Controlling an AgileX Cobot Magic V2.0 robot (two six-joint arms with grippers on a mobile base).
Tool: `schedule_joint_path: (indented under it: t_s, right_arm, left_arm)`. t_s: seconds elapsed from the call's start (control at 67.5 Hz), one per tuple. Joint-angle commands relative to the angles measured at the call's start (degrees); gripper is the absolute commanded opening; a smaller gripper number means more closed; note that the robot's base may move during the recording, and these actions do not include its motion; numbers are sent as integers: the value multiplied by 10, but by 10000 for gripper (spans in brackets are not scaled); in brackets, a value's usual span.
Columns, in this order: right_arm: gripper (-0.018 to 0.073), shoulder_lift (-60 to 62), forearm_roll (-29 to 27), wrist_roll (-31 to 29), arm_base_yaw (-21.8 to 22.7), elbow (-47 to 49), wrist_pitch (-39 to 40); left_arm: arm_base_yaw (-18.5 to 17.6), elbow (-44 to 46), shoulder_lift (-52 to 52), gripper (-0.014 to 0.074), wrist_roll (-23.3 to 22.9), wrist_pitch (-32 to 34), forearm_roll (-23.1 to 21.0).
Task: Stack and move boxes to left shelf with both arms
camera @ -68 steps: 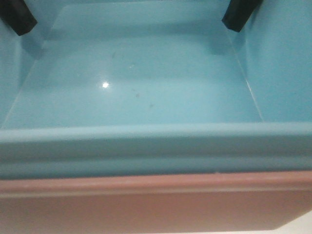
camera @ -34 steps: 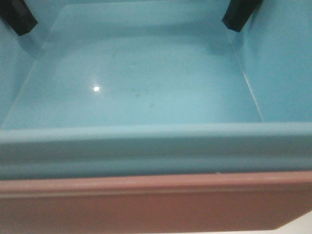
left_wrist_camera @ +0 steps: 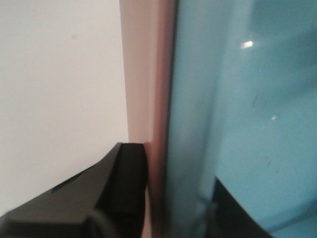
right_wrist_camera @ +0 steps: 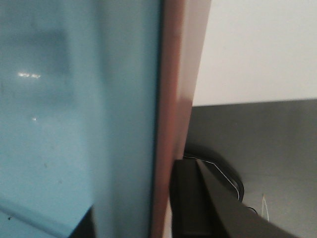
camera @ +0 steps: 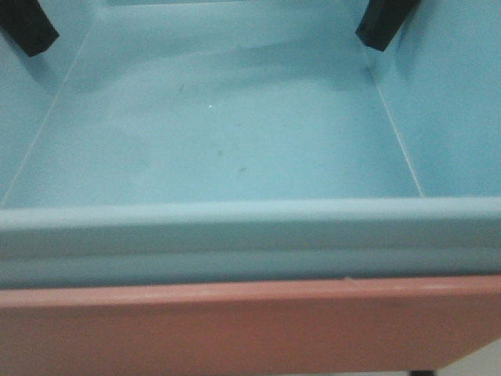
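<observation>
Glint gone from blue tub floor, blue tub nested in pink tub, left claw and right claw each clamping the doubled side walls

I see a light sky-blue open-top plastic tub nested upright inside a salmon-pink plastic tub of the same rectangular shape. Along the near side, the blue rolled rim sits just above the pink rim. The blue tub's glossy floor shows a few small dark specks. My left tool straddles the doubled left wall, with one black finger outside against the pink and the other inside against the blue. My right tool pinches the doubled right wall the same way.
</observation>
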State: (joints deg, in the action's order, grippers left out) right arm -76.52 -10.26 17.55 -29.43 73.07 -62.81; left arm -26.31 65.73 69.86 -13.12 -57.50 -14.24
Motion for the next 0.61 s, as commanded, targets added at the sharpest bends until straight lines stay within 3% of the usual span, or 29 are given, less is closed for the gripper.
schedule_joint_path:
  t_s: [0.0, 0.592]
  right_arm:
    - [58, 25, 47, -17, 8, 14, -1]
    - [58, 25, 47, -17, 8, 14, -1]
  left_arm:
    - [0, 18, -26, -1, 14, 22, 10]
    - [0, 18, -26, -1, 14, 22, 8]
